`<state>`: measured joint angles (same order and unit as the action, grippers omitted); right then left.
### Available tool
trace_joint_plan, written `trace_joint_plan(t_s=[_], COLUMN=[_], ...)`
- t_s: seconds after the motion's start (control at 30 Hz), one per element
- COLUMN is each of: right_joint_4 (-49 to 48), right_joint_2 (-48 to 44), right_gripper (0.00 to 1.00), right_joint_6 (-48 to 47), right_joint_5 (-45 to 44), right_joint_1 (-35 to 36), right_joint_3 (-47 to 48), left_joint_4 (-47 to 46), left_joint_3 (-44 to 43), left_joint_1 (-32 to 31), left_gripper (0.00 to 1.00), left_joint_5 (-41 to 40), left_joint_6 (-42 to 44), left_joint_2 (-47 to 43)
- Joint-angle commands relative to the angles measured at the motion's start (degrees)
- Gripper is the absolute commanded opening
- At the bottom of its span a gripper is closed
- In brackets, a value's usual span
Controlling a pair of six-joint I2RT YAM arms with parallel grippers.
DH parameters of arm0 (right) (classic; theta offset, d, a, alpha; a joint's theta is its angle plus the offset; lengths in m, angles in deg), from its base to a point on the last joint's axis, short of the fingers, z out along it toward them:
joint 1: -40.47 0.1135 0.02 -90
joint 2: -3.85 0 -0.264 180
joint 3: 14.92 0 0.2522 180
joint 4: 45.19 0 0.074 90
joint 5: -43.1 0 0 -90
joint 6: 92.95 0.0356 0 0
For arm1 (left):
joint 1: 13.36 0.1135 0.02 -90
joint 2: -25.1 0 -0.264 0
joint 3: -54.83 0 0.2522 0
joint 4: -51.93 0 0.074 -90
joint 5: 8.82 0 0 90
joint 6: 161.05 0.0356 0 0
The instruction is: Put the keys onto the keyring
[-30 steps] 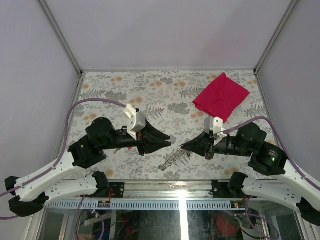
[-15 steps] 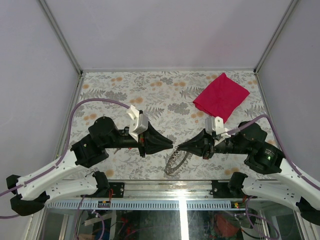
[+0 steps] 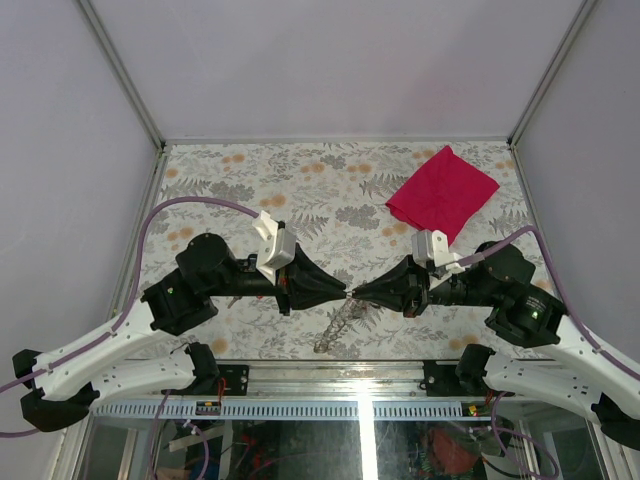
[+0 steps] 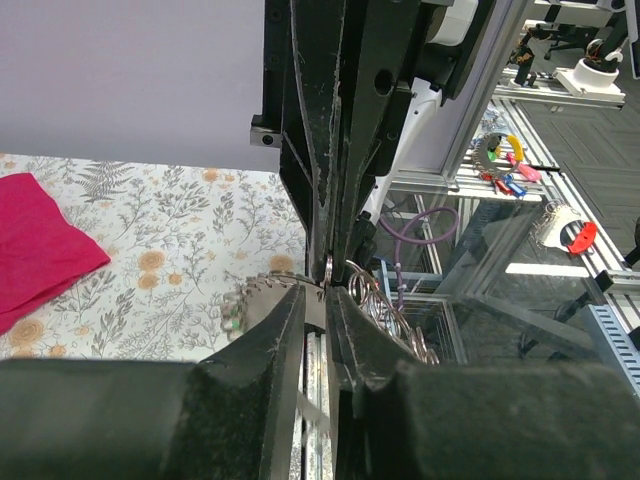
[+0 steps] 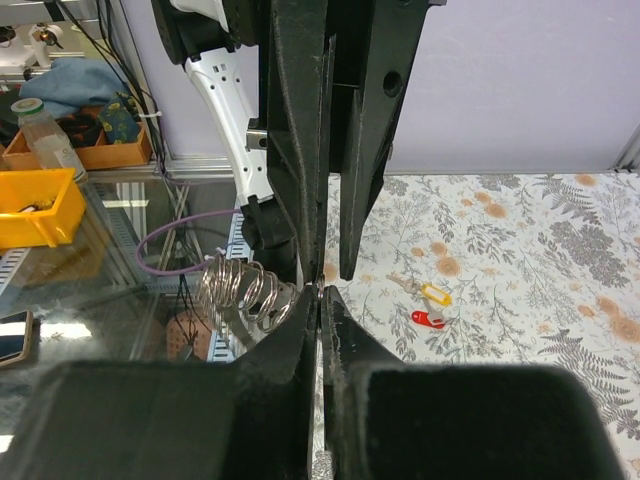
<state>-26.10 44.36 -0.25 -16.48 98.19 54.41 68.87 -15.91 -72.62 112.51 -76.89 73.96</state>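
My left gripper point(image 3: 344, 292) and right gripper point(image 3: 356, 295) meet tip to tip above the table's near edge. A coil of linked silver rings, the keyring point(image 3: 338, 322), hangs below that meeting point. In the right wrist view the right gripper point(image 5: 318, 296) is shut on one ring, with the coil point(image 5: 243, 290) to its left. In the left wrist view the left gripper point(image 4: 328, 292) stands nearly shut, with a ring point(image 4: 328, 268) between its tips. The keys lie on the table beyond, one yellow-headed point(image 5: 434, 294) and one red-headed point(image 5: 428, 319). The top view hides them.
A red cloth point(image 3: 442, 192) lies at the back right of the flowered table point(image 3: 250, 180). A blurred grey toothed piece with a green patch point(image 4: 240, 315) hangs by the left finger. Purple cables loop off both arms. Walls close in the table on three sides.
The two grippers have come together until their tips touch. The left jaws have narrowed around a ring. The hanging keyring coil has swung beneath them.
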Motion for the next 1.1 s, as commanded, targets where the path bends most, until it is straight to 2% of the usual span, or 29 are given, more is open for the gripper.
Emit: trace_joint_plan(t_s=[0.0, 0.77, 0.83, 0.93, 1.07], right_joint_4=[-7.89, -13.12, -13.6, -14.14, -13.46], right_joint_2=[-0.26, -0.01, -0.02, -0.09, -0.4], right_gripper=[0.0, 0.0, 0.0, 0.0, 0.0], right_joint_6=[1.34, 3.58, 3.77, 4.11, 3.84], right_joint_5=[1.33, 2.29, 2.28, 2.28, 1.86], right_joint_1=[0.26, 0.21, 0.22, 0.23, 0.22], right_joint_3=[0.36, -1.62, -1.89, -2.27, -2.36], left_joint_4=[-4.04, -5.36, -5.38, -5.38, -4.27], left_joint_3=[-0.13, -0.7, -0.77, -0.82, -1.26], left_joint_1=[-0.06, -0.02, 0.0, -0.02, 0.01], left_gripper=[0.15, 0.14, 0.11, 0.01, 0.0], left_joint_5=[1.1, 3.42, 3.62, 3.76, 1.84], left_joint_6=[-0.83, -1.63, -1.75, -1.88, -2.04], left_joint_2=[-0.06, 2.28, 2.46, 2.55, 2.34])
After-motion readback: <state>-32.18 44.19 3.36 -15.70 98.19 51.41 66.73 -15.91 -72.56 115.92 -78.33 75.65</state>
